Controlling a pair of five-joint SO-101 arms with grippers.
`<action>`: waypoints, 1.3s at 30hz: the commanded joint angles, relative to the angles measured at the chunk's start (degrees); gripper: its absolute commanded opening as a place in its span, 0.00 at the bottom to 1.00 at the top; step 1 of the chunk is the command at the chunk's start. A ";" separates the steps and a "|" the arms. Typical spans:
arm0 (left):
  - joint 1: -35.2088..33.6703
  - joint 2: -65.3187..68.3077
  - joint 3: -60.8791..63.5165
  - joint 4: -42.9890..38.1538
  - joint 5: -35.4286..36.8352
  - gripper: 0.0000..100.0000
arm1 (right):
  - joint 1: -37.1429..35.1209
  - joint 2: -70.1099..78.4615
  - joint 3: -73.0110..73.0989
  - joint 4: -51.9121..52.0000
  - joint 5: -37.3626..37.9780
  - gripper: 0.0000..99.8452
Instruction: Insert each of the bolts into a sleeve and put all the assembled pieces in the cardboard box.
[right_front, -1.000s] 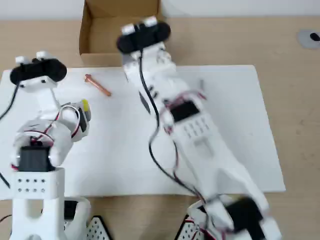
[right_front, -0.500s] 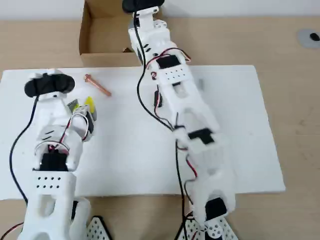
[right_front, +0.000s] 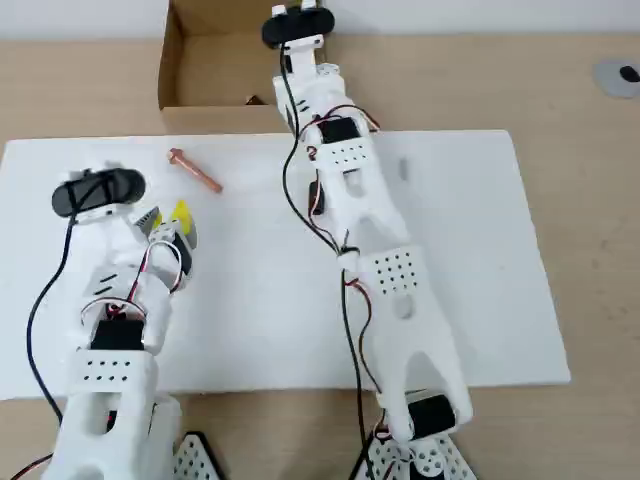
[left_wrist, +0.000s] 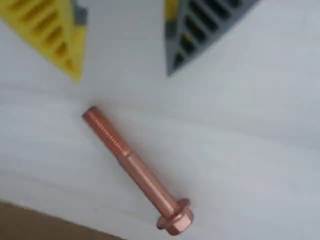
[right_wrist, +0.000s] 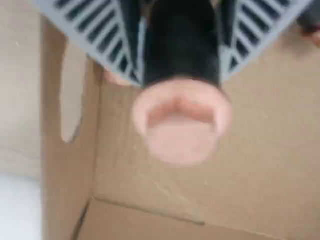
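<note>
— Fingers (right_wrist: 85, 25) on the right gripper (right_wrist: 180, 45): what are they doing?

— Clenched on the black sleeve (right_wrist: 181, 50). The copper head of the seated bolt (right_wrist: 180, 120) pokes out of the sleeve's lower end. The assembled piece hangs over the floor of the cardboard box (right_wrist: 260, 160), close to one corner.

— And the left gripper (left_wrist: 122, 45)?

— Spread apart and holding nothing, low over the white sheet (left_wrist: 260, 125) that covers the desk (right_front: 590, 200). The loose bolt (left_wrist: 135, 167) lies flat on the sheet just beyond the tips, not far from the sheet's edge.

— What worries you about the drop?

— The fingers press on the sleeve, not the bolt, and the bolt hangs head-down. If it sits loosely, it could slide out before or at the release, and two separate parts would land in the box. Letting go this near the corner could also bounce the piece off a wall.

— Anything else in there?

— Something dark and pinkish shows at the rim of the right wrist view. It may be another finished piece, but it is too blurred to say. Landing on it could knock either apart.

— And on the left?

— The loose bolt is round and lies at a slant to the fingers. Closing off-centre would likely roll or spin it towards the sheet's edge.
</note>
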 joint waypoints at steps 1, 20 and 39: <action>-0.97 -1.27 1.49 -5.10 4.13 0.12 | 1.71 0.48 -9.71 3.69 -0.62 0.01; -0.44 -1.36 14.59 -33.23 -2.02 0.12 | 1.71 2.07 -13.32 16.00 1.58 0.15; -1.49 -0.84 8.88 -23.30 4.04 0.13 | 0.22 -10.77 -24.48 48.26 -11.52 0.29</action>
